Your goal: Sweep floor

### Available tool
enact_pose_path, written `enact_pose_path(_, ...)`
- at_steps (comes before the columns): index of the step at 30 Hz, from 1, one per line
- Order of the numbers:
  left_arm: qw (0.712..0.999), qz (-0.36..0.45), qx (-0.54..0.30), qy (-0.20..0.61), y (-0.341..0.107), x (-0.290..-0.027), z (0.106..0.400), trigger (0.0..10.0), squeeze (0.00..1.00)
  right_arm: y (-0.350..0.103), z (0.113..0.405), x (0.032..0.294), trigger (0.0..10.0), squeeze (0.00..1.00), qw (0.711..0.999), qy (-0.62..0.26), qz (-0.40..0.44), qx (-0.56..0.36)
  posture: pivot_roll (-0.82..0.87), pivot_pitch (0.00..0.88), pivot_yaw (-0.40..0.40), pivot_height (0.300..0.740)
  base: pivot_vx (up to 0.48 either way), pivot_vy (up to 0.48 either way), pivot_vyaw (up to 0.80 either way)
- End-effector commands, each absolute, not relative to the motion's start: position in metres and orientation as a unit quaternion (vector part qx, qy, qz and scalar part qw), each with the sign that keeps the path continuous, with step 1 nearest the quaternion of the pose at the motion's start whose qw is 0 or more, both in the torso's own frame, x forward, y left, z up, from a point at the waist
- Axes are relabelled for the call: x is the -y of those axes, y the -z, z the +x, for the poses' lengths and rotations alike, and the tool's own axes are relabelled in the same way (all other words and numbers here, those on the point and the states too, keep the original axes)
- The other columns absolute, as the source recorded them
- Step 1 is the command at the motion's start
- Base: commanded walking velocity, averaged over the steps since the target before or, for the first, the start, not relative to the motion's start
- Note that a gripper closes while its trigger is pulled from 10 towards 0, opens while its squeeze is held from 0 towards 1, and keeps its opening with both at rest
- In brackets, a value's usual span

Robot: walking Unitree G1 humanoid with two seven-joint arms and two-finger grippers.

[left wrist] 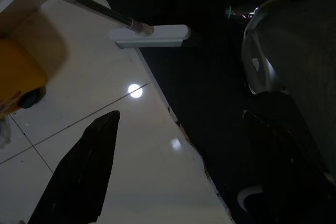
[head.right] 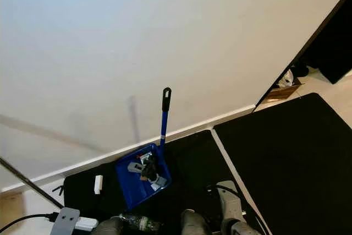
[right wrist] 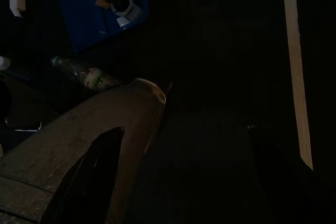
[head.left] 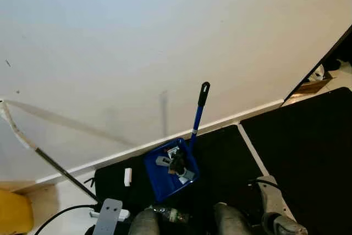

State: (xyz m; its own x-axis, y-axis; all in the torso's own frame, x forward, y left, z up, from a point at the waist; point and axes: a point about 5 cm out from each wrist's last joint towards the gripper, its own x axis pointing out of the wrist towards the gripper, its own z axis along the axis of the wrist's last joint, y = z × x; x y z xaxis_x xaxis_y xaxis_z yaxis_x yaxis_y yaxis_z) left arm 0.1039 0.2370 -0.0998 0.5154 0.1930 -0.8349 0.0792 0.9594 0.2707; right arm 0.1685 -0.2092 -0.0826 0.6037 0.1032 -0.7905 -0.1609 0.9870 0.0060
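Dustpan [head.left: 168,171] upright on black mat [head.left: 297,152], ahead of both claws; left claw [left wrist: 173,177] released, right claw [right wrist: 178,177] released.

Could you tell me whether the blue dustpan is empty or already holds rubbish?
It holds rubbish: grey and dark scraps lie in the blue dustpan on the black mat.

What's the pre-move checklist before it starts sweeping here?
1. Dustpan upright on the black mat by the wall, handle standing: ok.
2. Dustpan already holds debris: ok.
3. Plastic bottle lying on the mat near the robot's feet, not collected: not ok.
4. Small white block on the mat left of the dustpan: not ok.
5. Long pole with its white head on the floor at the mat's edge; held or not: cannot tell.
6. Left pincer open over the floor: ok.
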Motion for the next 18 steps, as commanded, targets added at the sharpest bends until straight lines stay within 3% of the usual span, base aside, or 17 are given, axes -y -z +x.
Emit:
enact_pose_path(1, 0.851, 0.132, -0.507, -0.033, 0.1034, -0.234, 0.0945, 10.0, 0.0, 0.0857, 0.1621, 0.2097, 10.0, 0.0, 0.89, -0.068, -0.026, -0.45, 0.02, 0.141, -0.035, 0.74, 0.0, 0.0, 0.0)
enact_pose_path(18, 0.851, 0.135, -0.506, -0.03, 0.1033, -0.2339, 0.0948, 10.0, 0.0, 0.0861, 0.161, 0.2106, 10.0, 0.0, 0.888, -0.068, -0.03, -0.453, 0.02, 0.134, -0.035, 0.74, 0.0, 0.0, 0.0)
